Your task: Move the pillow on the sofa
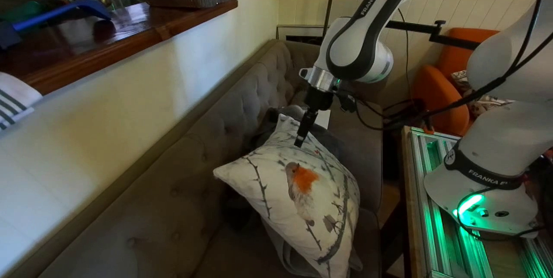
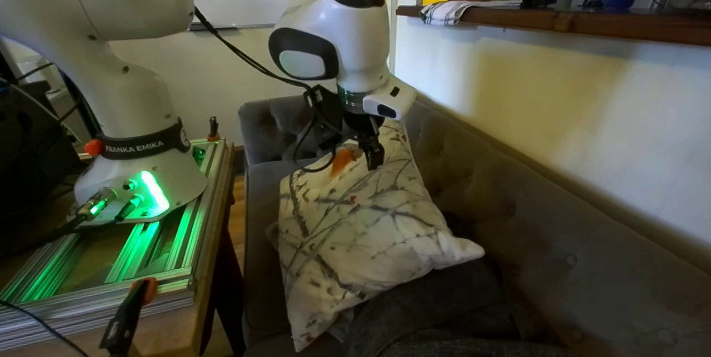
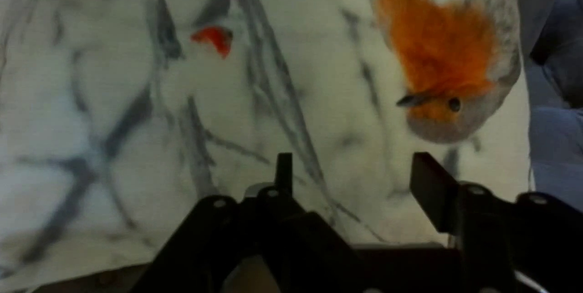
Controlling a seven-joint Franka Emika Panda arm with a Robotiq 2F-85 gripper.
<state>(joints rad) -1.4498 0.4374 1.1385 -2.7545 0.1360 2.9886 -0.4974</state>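
The wrist view cut off the pillow (image 3: 264, 106) at top and left, and the gripper (image 3: 353, 181) below. In an exterior view, dark fabric (image 2: 439, 312), perhaps a blanket, was partly hidden; whether gripper and pillow touched could not be told.

1. Wears smooth, rounded white shells (image 1: 503, 133), dotted with dark screws (image 2: 91, 38) on the left in an exterior view.
2. Bears "FRANKA EMIKA" in white on a black stripe (image 1: 386, 1) and on a black band (image 2: 145, 140) round the base (image 2: 183, 176).
3. Glows green from a light (image 2: 154, 193) on the base.
4. Carries black cables (image 1: 496, 82) outside the shells.
5. Shows a silver ring (image 1: 323, 80) and a black gripper (image 3: 350, 179) with grey round bolts (image 3: 476, 189).
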